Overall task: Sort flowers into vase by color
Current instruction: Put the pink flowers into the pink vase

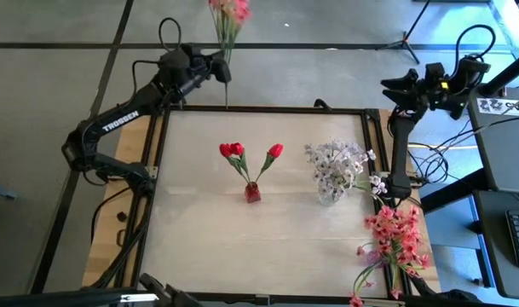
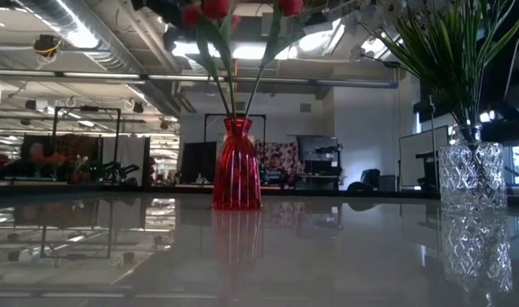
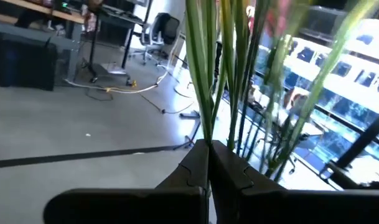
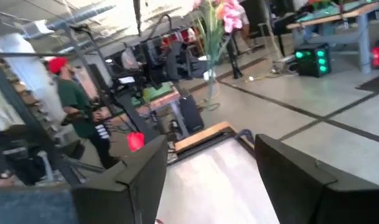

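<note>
My left gripper [image 1: 223, 70] is beyond the table's far edge, pointing level and shut on a pink flower spray [image 1: 229, 10]. In the left wrist view its green stems [image 3: 208, 74] rise from the shut fingers. My right gripper [image 1: 391, 87] waits open and holding nothing past the far right corner. A red vase [image 1: 253, 193] stands mid-table with red tulips [image 1: 233, 150] in it. To its right a clear glass vase [image 1: 329, 194] holds whitish sprigs [image 1: 337, 160]. More pink sprays [image 1: 395, 243] lie on the table near its right front corner. My left gripper pinches the spray's bundle of green stems [image 3: 205, 134] between its two fingers. The fingers come level and lie across the stems. The spray stands upright and lifted clear, with its pink blooms [image 4: 225, 11] above the gripper and its lower stem end [image 1: 227, 102] hanging below.
The low view shows the red vase [image 2: 236, 166] and the glass vase [image 2: 472, 175] standing apart on the glossy tabletop. A black frame [image 1: 259, 109] edges the table. Cables and a desk [image 1: 506, 128] lie to the right. A person [image 4: 71, 99] stands in the room beyond.
</note>
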Robot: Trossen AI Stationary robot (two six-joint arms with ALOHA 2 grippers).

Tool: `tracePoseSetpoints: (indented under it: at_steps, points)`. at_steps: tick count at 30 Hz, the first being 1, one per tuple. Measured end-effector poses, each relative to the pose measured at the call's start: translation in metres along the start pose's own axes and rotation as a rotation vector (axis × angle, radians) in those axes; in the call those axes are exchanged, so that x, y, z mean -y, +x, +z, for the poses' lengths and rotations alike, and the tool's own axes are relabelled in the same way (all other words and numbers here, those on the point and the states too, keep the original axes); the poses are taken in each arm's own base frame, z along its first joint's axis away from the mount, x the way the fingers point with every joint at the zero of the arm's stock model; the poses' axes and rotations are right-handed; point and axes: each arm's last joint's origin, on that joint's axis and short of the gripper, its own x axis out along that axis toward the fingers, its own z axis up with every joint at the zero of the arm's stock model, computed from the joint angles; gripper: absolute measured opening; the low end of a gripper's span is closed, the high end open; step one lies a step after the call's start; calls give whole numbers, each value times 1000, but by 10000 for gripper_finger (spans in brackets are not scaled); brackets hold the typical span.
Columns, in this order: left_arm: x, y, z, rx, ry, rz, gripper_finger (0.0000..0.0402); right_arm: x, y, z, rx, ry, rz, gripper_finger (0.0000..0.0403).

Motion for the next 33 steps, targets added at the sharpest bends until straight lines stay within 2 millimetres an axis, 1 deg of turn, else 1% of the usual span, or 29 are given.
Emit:
tracePoseSetpoints:
  at_steps: [2, 4, 6, 9, 11, 16, 18, 23, 26, 29, 31, 33]
  points:
    - [5, -2, -1, -2, 15, -4, 0, 0, -3, 0, 16, 2, 16, 235]
    - [9, -3, -3, -5, 19, -3, 0, 1, -3, 0, 18, 7, 14, 222]
    - [11, -4, -5, -17, 24, -3, 0, 1, -3, 0, 17, -1, 15, 200]
    - [14, -6, -8, -26, 30, 11, 0, -4, -3, -4, 15, -23, 13, 155]
    - [17, -7, -10, -30, 33, 11, 0, -14, -2, -11, 9, -58, -9, 121]
    - [22, -9, -12, -35, 36, 4, 0, -54, -5, -32, 22, -150, -84, 33]
    - [22, -9, -12, -34, 36, 6, 0, -67, -7, -36, 38, -171, -138, 9]
    - [22, -9, -11, -26, 33, 6, 0, -99, -7, -34, 98, -173, -328, 16]
    - [22, -9, -10, -11, 27, -1, 0, -116, -2, -34, 145, -168, -473, 6]
    - [23, -9, -8, 4, 20, -18, 0, -133, 12, -38, 195, -159, -621, 5]
    - [25, -9, -6, 12, 12, -54, 0, -143, 26, -43, 227, -159, -701, 10]
    - [28, -9, -4, 27, 2, -96, 0, -151, 44, -48, 249, -173, -735, 11]
